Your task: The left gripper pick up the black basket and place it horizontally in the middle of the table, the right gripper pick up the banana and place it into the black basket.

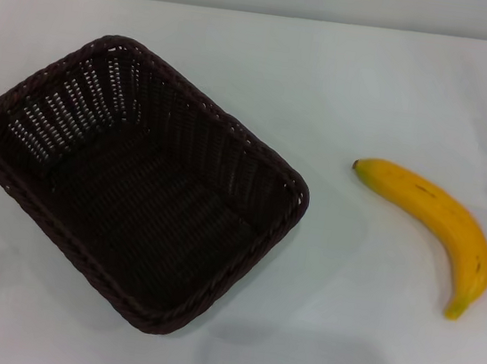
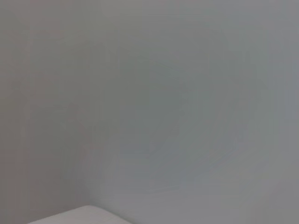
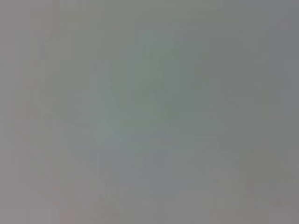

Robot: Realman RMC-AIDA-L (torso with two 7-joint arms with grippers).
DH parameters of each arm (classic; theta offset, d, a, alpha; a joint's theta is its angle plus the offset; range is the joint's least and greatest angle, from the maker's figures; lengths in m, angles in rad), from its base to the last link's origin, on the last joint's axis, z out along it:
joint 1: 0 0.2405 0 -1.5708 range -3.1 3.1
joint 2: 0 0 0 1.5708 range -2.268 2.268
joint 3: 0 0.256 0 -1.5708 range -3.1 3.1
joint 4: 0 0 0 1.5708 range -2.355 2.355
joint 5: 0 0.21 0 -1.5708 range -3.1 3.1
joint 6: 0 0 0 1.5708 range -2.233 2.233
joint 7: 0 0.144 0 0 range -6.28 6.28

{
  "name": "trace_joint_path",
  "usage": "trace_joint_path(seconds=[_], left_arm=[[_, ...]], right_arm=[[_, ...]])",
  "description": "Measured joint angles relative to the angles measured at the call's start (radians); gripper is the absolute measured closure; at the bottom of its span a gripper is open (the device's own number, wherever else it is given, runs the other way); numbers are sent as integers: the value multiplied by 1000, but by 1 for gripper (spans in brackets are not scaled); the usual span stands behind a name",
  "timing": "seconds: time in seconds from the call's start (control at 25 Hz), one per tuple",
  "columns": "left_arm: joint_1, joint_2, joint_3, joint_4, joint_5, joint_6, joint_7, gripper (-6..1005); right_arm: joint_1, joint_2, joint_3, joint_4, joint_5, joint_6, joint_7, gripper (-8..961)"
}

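The black basket (image 1: 135,186) rests on the white table (image 1: 354,89), on the robot's left side of the work area. It lies at a diagonal: one short end points toward the far left, the other toward the near centre. The basket is upright, opening upward, and its woven floor holds nothing. The braided rim is visible around all four sides. The banana (image 1: 436,221) lies on the table on the robot's right side, well apart from the basket. Its dark tip points toward the basket and the far side; its greenish-yellow stem points toward the near right. The curve of the banana bows toward the far right. Neither gripper appears in the head view. The left wrist view shows only a plain grey surface with a pale corner at one edge; the right wrist view shows only a uniform grey field. Finger opening cannot be determined for either gripper, but neither one holds the basket or the banana.
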State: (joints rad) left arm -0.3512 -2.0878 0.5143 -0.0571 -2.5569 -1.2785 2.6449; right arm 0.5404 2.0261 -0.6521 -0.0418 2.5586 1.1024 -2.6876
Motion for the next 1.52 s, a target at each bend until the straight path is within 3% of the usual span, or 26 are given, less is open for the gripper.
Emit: trace_joint_path(seconds=[0.52, 1.08, 1.24, 1.36, 1.44, 1.52], left_arm=[[38, 1, 3, -20, 1, -18, -14, 138], [51, 7, 2, -8, 53, -42, -37, 220], [60, 38, 25, 147, 203, 107, -366, 218], [76, 80, 73, 313, 413, 192, -734, 217], [61, 140, 96, 416, 622, 202, -1061, 216], [46, 169, 99, 445, 710, 186, -1182, 216]], right_arm=[[-5, 2, -3, 18, 0, 40, 0, 79], [-35, 1, -9, 40, 0, 98, 6, 80], [-41, 0, -7, 40, 0, 105, 12, 80], [-42, 0, -5, 38, 0, 107, 12, 80], [-42, -1, -5, 35, 0, 108, 12, 80], [-40, -2, -5, 33, 0, 108, 12, 80]])
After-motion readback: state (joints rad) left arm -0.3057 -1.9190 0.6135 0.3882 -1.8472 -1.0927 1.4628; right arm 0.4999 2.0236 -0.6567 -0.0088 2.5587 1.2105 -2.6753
